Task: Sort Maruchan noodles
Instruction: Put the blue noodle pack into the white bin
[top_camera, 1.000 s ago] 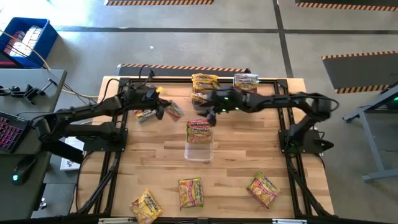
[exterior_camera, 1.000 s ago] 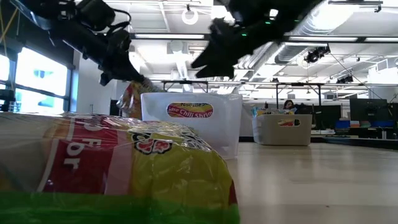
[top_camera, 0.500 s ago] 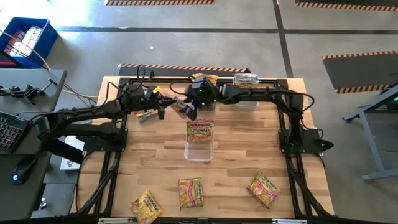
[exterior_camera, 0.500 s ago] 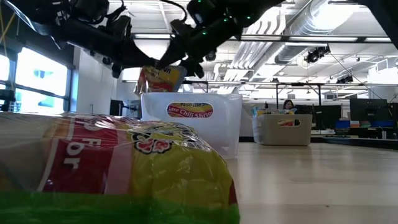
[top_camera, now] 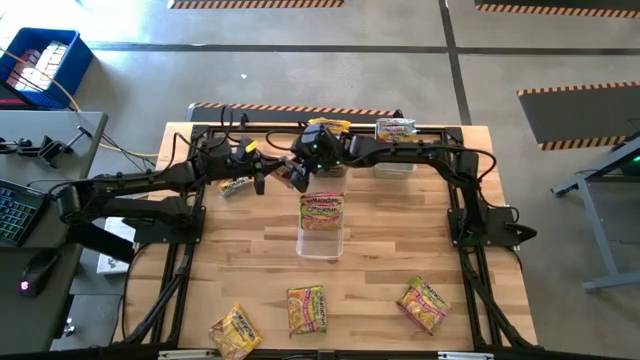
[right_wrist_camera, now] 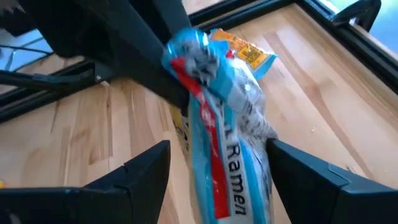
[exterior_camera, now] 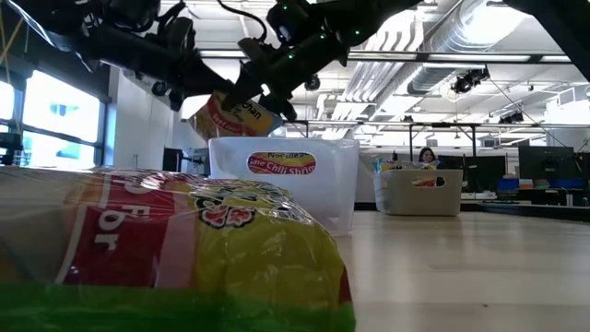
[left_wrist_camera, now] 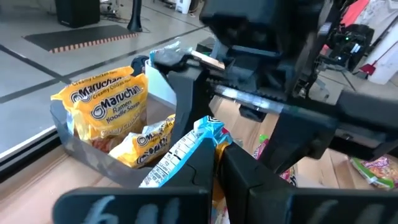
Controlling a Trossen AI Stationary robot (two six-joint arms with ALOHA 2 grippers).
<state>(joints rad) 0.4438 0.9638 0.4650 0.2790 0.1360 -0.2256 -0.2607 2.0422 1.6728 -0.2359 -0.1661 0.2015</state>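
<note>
Left pincer pinches noodle packet between right pincer's spread fingers

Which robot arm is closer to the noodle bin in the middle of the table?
Right. The right tool hangs open just behind the middle bin, around a blue noodle packet. The left tool, shut on that packet, is off toward the left side.

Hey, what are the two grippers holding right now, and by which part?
The left gripper pinches one end of a blue-and-white crinkly ramen packet; the open right gripper straddles it, holding nothing.
</note>
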